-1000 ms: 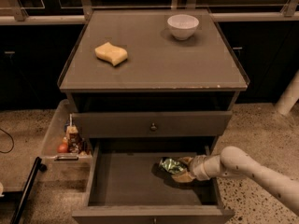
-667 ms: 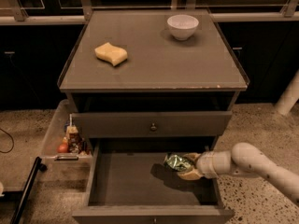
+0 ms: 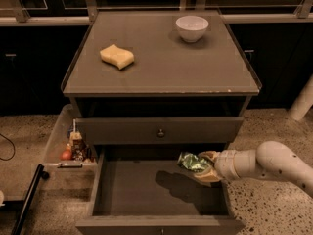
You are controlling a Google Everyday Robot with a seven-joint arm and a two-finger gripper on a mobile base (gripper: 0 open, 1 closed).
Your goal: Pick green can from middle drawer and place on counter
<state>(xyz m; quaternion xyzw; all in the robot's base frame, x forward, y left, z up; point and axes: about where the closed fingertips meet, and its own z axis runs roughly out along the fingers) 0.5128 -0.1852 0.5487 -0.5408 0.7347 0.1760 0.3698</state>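
The green can is a dented shiny can held in my gripper, lifted above the floor of the open middle drawer, near its right rear. Its shadow falls on the drawer floor below. My white arm reaches in from the right over the drawer's right wall. The gripper is shut on the can. The counter is the cabinet's flat grey-brown top above.
A yellow wavy sponge lies on the counter's left part and a white bowl stands at its back right. A shut drawer front with a round knob is above the open drawer. A tray with small items sits left.
The gripper has lifted the green can up off the drawer floor and drawn it slightly right; the can's shadow now lies apart from it.
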